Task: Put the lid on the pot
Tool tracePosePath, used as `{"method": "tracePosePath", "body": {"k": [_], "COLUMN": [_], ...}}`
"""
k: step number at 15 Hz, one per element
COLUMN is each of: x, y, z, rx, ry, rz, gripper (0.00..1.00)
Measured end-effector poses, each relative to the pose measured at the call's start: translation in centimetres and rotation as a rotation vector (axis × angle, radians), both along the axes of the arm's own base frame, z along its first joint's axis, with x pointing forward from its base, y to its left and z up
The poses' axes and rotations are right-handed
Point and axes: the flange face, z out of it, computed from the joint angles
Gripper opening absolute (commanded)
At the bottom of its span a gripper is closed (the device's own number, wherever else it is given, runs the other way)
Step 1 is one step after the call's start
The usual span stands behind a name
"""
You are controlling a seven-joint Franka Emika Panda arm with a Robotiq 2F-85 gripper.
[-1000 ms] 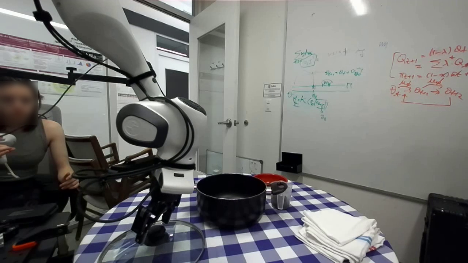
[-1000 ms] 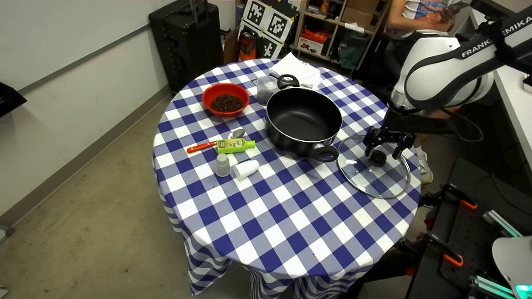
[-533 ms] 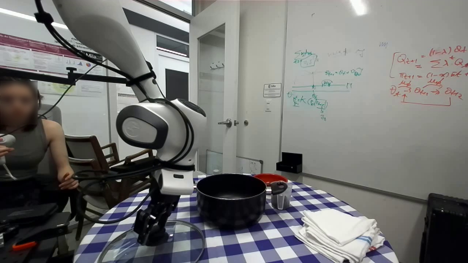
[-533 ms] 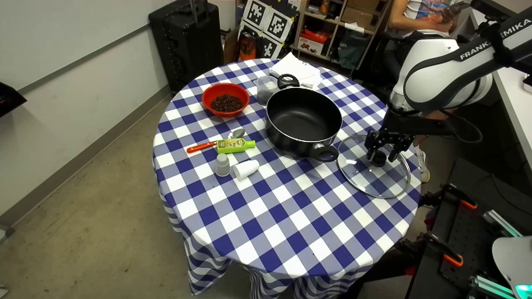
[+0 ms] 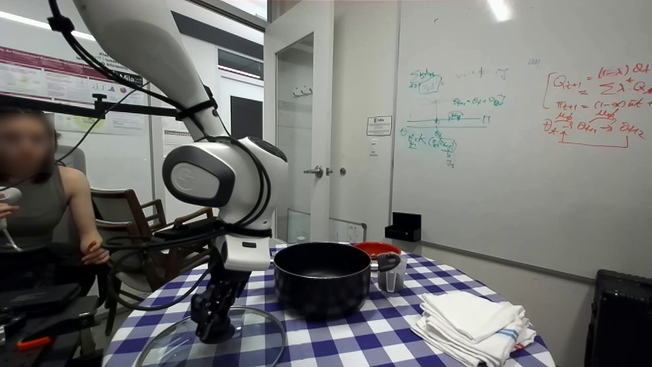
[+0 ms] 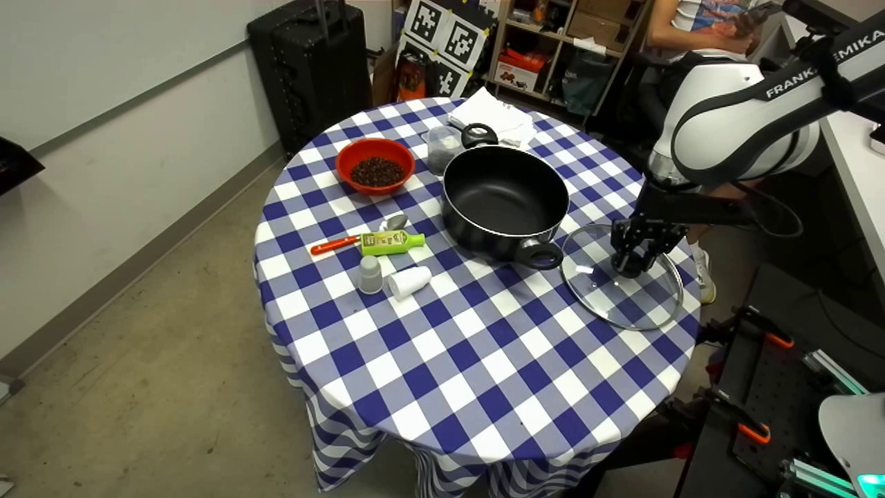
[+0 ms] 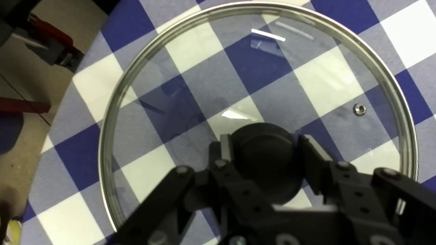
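Note:
The glass lid lies flat on the checked tablecloth, close to the table edge, with its thin metal rim showing in the wrist view. Its dark round knob sits between the pads of my gripper, which is shut on it; one pad presses against the knob's side. In both exterior views the gripper is low over the middle of the lid. Beside the lid, the black pot stands upright and uncovered, one handle pointing toward the lid's rim.
A red bowl of dark beans and a clear measuring cup stand beyond the pot. Folded white towels lie near the edge. A green bottle, a grey shaker, a white cup and a red-handled utensil lie grouped together.
The gripper's fingers have come together around the lid's knob, from wide apart to touching it. The lid, the pot and the rest of the arm look almost unmoved.

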Motion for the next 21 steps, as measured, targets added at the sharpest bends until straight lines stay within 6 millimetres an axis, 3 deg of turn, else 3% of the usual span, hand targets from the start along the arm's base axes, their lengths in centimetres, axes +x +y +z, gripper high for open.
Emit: {"method": "tracePosePath", "body": {"k": [5,9,12,15,18,21], "x": [-0.1,-0.4,-0.3,0.5,2.4,4.7], "y": [-0.3,-2.6,-4.7,-5.1,-3.5,-0.3], "z": [0.0,1.7,5.0,9.2,13.9,18.1], "rx": [-0.002,-0.049,-0.108,-0.167,-0.21,-0.227], "ry": [0.001,-0.012,-0.03,-0.058,-0.09,-0.12], "rz": [0.0,0.032,0.061,0.116,0.208,0.298], "gripper": [0.25,0.25,0.25,0.25,0.25,0.25]}}
